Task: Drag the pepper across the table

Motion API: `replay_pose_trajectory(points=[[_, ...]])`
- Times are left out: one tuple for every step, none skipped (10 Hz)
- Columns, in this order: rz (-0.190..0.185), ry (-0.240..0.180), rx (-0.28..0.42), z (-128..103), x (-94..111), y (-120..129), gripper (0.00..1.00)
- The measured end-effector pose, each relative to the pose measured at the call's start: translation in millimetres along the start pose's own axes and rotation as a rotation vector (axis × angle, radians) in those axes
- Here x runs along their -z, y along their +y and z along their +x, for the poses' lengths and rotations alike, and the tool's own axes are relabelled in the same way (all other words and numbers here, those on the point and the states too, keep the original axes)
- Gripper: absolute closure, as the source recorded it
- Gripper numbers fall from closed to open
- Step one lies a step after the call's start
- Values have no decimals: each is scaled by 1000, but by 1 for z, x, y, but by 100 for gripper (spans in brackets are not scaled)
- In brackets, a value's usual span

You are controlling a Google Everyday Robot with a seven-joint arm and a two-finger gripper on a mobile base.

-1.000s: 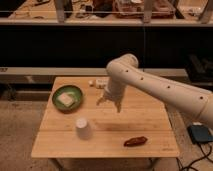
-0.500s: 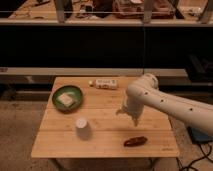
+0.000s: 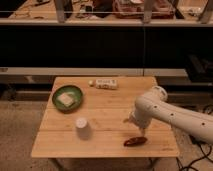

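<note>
My gripper (image 3: 140, 130) hangs at the end of my white arm (image 3: 172, 114), low over the near right part of the light wooden tabletop (image 3: 107, 107), just above the dark red elongated pepper (image 3: 135, 141) lying near the front edge; whether it touches, or how wide it stands, I cannot tell. 1 white upturned cup (image 3: 82, 128) stands left of the pepper, and 1 round green bowl (image 3: 67, 97) and 1 white packet (image 3: 106, 83) sit farther back.

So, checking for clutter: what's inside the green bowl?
The green bowl holds a pale squarish item; anything beneath it is hidden. The end effector is right by the pepper.
</note>
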Motion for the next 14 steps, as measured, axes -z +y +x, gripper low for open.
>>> replay_pose_trajectory(points=[[1,-1,4,-1,0,-2,33],[1,0,2,0,0,-1,33],[1,-1,1,0,0,-1,33],[-1,-2,0,0,-1,0,33],[-7,-8,-11,-2,-4,2,33],[-36,-35,-50,-9,-18,12,33],[-63,-57,-79,-15,-29,22,33],[-81,-76,-105,-20,-37,29,33],[-103,-99,-142,-26,-44,38,33],[-119,-115,-174,-30,-48,44,33],[-123,-119,-190,-32,-48,45,33],[-128,-119,-204,-33,-48,45,33],[-135,-114,-221,-32,-49,46,33],[-144,-102,-250,-31,-52,47,33]])
